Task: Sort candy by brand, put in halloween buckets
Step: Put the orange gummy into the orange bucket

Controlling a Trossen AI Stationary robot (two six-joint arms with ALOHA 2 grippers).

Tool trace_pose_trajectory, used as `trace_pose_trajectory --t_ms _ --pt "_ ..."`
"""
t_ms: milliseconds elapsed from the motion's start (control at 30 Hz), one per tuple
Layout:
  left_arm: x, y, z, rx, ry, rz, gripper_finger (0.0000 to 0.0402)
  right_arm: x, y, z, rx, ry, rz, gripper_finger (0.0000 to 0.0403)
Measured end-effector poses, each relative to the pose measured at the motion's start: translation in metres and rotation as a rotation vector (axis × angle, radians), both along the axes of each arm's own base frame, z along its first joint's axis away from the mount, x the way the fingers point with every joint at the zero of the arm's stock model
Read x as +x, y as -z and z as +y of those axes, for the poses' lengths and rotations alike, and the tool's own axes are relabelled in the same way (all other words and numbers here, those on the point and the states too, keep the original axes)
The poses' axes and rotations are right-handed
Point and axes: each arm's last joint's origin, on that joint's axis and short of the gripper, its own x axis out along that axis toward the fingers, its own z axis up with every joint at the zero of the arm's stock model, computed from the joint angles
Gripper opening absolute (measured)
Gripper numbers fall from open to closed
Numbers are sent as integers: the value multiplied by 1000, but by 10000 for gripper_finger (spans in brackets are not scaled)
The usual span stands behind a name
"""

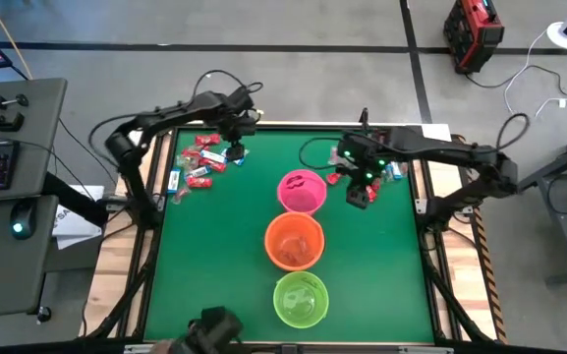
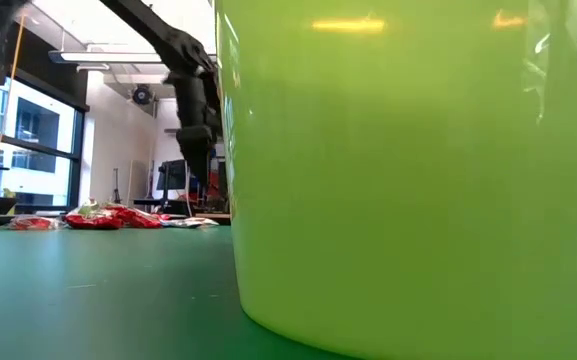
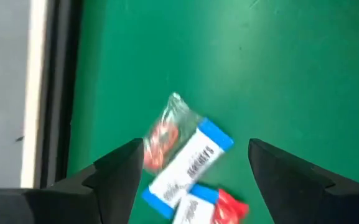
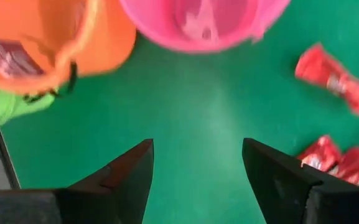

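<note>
Three buckets stand in a row down the table's middle: pink (image 1: 302, 190) farthest, orange (image 1: 294, 240), lime green (image 1: 301, 298) nearest. One heap of candy (image 1: 199, 162) lies at the far left, another (image 1: 389, 169) at the far right. My left gripper (image 1: 236, 149) hangs open over the left heap's right end. Below its fingers lie a blue-and-white packet (image 3: 188, 163), a clear red-filled wrapper (image 3: 165, 134) and a red packet (image 3: 230, 205). My right gripper (image 1: 360, 192) is open and empty (image 4: 195, 149) over bare mat, just right of the pink bucket (image 4: 204, 22).
The lime green bucket (image 2: 418, 170) fills most of the low view. Red packets (image 4: 335, 78) lie on the mat beside my right gripper. The table's far edge (image 3: 55, 93) runs close to the left heap. Bare green mat (image 1: 204, 256) spreads left and right of the buckets.
</note>
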Motion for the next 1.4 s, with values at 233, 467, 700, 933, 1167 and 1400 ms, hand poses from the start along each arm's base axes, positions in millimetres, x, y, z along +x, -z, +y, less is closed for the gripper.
trace_pose_trajectory --t_ms 233,467,700,933,1167,1400 --pt "6 26 28 -41 -30 26 280 -38 7 11 44 187 -100 236" --pt "2 63 41 -100 -131 115 280 -48 11 12 47 334 -257 236" --pt "3 67 43 -76 -155 147 244 -45 11 12 54 349 -321 236" --pt "3 45 41 -87 -196 136 31 -44 11 12 29 304 -339 236" --pt "2 -19 19 -179 -286 -127 17 -44 11 12 -18 227 -349 236" --pt "23 -99 -88 -340 -58 -403 6 -52 16 8 -128 192 -258 236"
